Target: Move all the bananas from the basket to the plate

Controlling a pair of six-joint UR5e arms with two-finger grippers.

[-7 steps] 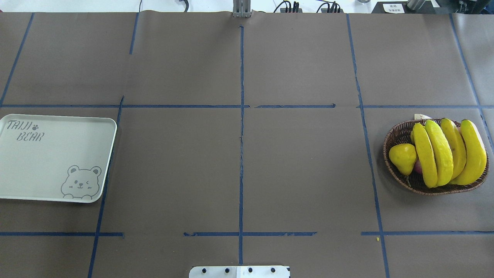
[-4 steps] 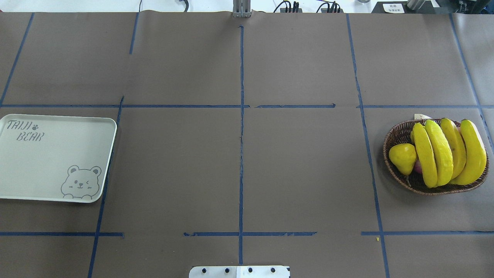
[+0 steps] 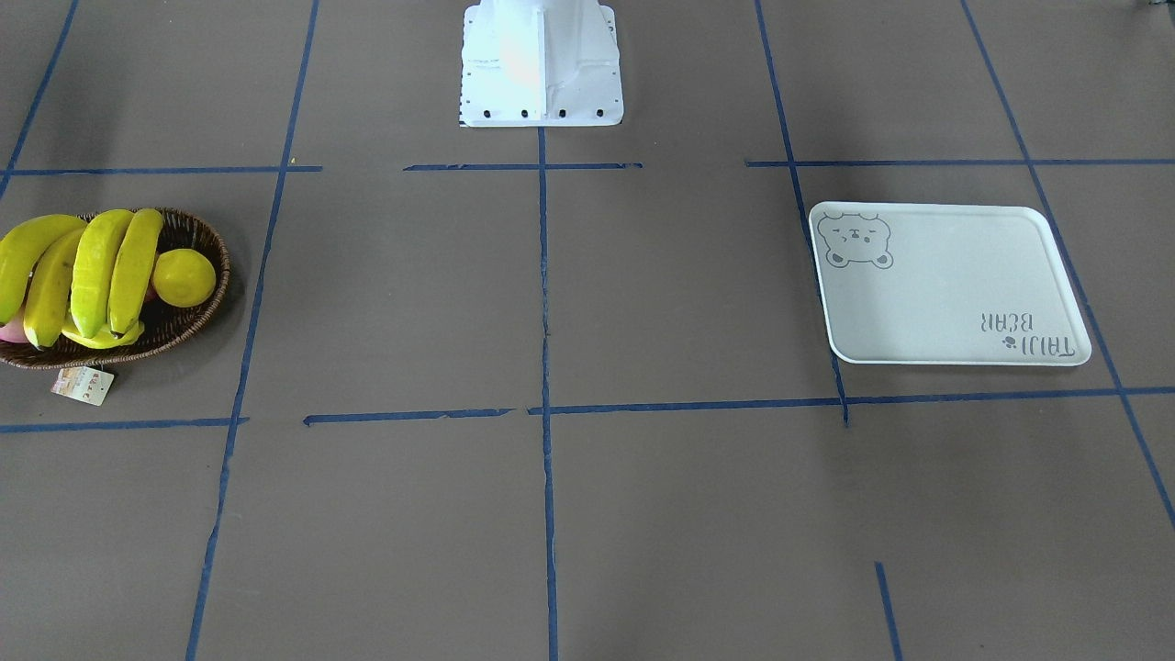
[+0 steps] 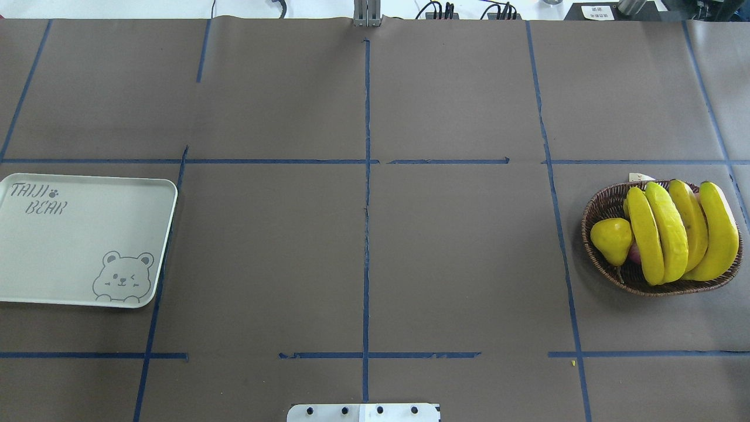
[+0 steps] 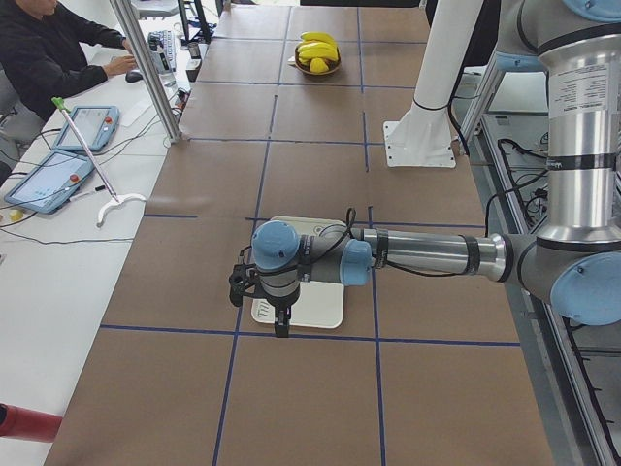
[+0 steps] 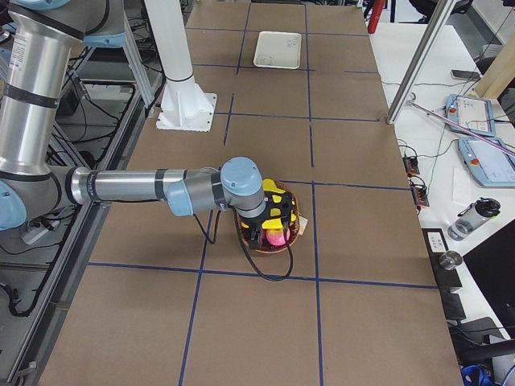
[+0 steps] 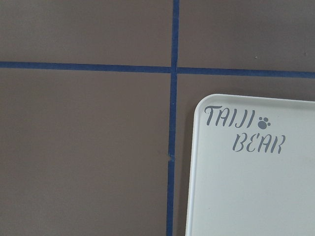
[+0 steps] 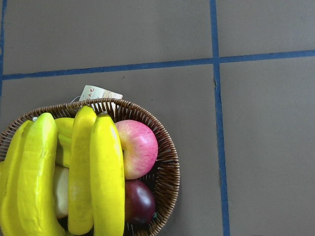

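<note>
staying unmoved, bananas [image 4: 674, 231] lie in the basket [image 4: 596, 206]; can't tell how left fingers [image 5: 279, 325] or right fingers [image 6: 257, 234] stand.

Yellow pear [image 4: 611, 237], pink apple [image 8: 139, 147], paper tag [image 3: 83, 386]

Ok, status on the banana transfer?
Left gripper above plate edge, right gripper above basket; open or shut unreadable. All four bananas in basket, none on plate. Pear, apple, dark fruit packed alongside them.
</note>
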